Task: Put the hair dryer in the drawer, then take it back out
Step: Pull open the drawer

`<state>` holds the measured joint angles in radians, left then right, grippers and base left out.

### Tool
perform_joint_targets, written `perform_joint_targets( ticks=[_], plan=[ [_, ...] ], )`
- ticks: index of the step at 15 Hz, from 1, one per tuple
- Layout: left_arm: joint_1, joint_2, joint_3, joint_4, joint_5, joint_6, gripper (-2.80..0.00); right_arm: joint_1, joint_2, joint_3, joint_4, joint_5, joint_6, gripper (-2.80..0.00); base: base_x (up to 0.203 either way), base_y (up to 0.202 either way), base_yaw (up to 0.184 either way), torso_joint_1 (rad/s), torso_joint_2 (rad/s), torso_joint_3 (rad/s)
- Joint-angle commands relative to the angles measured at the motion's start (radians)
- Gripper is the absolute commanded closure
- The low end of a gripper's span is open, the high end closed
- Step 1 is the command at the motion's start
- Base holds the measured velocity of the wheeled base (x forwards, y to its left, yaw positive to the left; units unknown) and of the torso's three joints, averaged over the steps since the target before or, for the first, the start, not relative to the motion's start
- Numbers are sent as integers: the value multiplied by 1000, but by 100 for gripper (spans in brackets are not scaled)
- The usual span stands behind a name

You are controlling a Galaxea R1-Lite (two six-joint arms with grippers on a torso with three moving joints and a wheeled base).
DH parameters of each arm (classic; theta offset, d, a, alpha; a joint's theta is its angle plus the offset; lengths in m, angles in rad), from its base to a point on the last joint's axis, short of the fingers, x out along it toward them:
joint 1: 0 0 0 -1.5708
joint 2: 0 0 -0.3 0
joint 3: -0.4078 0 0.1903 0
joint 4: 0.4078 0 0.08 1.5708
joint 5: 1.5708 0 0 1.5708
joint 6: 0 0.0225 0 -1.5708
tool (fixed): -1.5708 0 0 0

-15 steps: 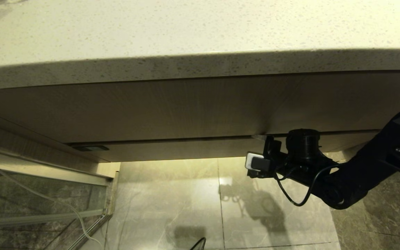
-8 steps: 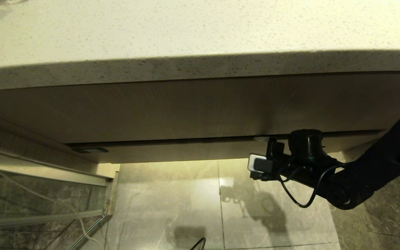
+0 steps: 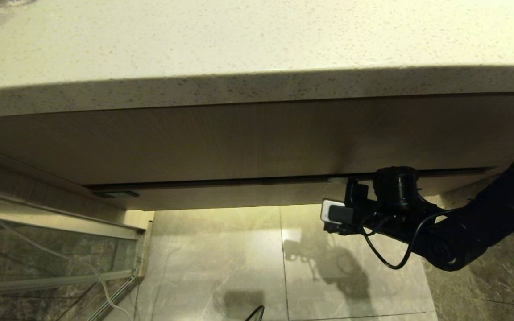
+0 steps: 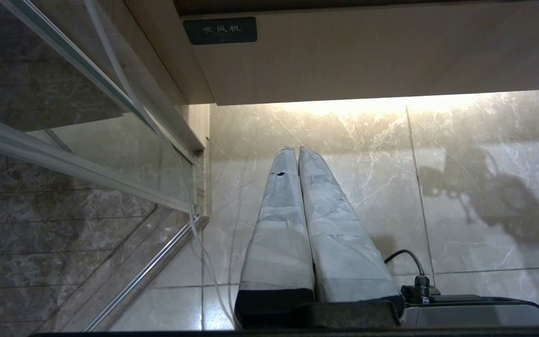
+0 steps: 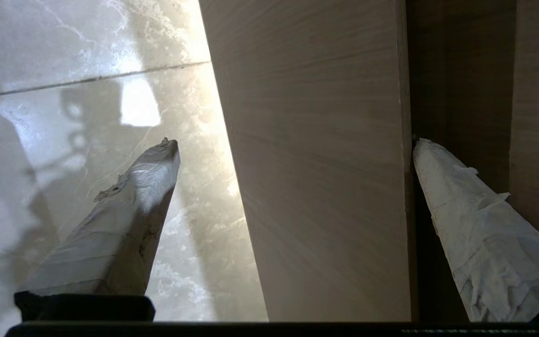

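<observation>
The drawer point(image 3: 239, 194) is the narrow beige wood-grain front under the taller panel, and it looks slightly open. My right gripper point(image 3: 340, 192) is at its right part, open wide across that front. In the right wrist view the drawer front point(image 5: 316, 164) fills the space between the jaws of my right gripper point(image 5: 295, 144). One taped finger point(image 5: 466, 210) sits in the dark gap above the front. The other finger point(image 5: 129, 201) hangs below it over the floor. My left gripper point(image 4: 296, 150) is parked low over the tiles, shut and empty. The hair dryer is hidden.
A speckled stone countertop point(image 3: 239, 40) overhangs the tall wood-grain panel point(image 3: 239, 142). A dark label plate point(image 3: 115, 194) marks the drawer's left end. A glass door with a metal frame point(image 3: 51, 281) and a thin white cord stand at the left. Marble floor tiles point(image 3: 239, 267) lie below.
My right wrist has crept slightly to the right along the drawer front. The jaws stay open, and the drawer has come out slightly.
</observation>
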<state>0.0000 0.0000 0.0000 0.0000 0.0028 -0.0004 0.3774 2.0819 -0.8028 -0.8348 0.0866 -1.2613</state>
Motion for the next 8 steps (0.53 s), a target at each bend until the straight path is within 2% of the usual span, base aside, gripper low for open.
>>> perform_joint_targets(
  ticks=[1,8],
  plan=[
    [0,0,0,0,0,-1,0,7,-5,4,-1,2,-7,-280,0,0,0,0,0,0],
    [0,0,0,0,0,-1,0,15,-18,-21,31,3,-6,-280,0,0,0,0,0,0]
  ],
)
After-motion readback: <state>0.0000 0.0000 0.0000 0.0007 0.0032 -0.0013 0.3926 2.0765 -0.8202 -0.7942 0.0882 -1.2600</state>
